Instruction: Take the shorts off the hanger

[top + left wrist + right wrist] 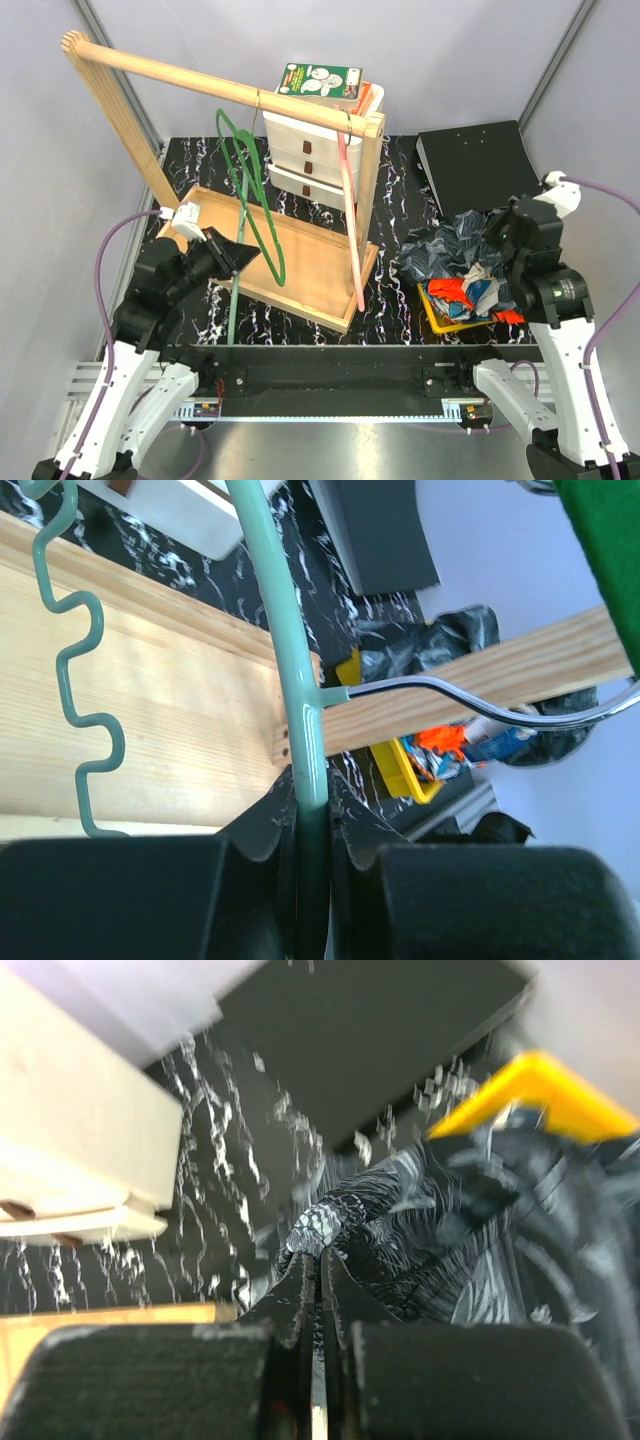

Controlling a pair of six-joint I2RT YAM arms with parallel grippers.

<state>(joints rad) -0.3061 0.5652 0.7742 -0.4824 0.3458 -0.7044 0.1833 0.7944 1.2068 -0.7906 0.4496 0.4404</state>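
On the right side of the table, near its front edge, the shorts lie heaped in and over a yellow bin. The dark patterned shorts are on top and the orange shorts are under them. The right fingers are pressed together on a fold of the dark patterned shorts. Toward the left edge, the left fingers stand narrow, clamped on the bar of a pale green hanger, over the base of the wooden rack.
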